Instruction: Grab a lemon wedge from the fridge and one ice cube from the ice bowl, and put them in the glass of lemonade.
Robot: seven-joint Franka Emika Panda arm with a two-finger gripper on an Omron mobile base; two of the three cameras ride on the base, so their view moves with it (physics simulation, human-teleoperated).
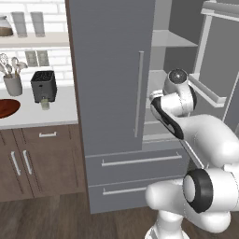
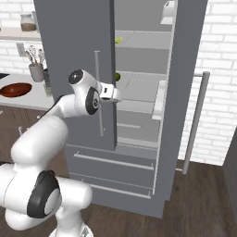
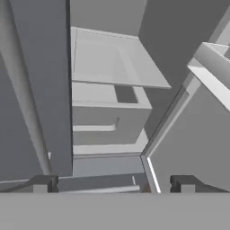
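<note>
- Fingertips of my gripper are sitting nearest the cam in the hand view: small dark blocky tips, jaws standing wide apart, nothing btwn them. Hand's carrying nothing.
- Gripper is hovering at the open side of the fridge, just in front of the interior shelves, beside the closed left door's handle.
- Fridge is showing matte grey flat panels, long thin silver bar handles, two lower drawers; right door is hanging open w/ pale door bins. Shelves inside are looking smooth, light grey, flat-edged.
- Lemon wedge is sitting on a higher shelf: tiny yellow-green bit, well above the gripper's level. Another small piece, dark green, is lying on a mid shelf; can't tell what it is.
- Progress, as I'm judging it: fridge open, wedge not yet picked; ice step untouched.
- Ice bowl is resting on the pale counter, wide, shallow, reddish-brown wood; ice cube too small to make out.
- Glass of lemonade is standing in front of the black toaster, clear, pale yellow-green fill.
</note>
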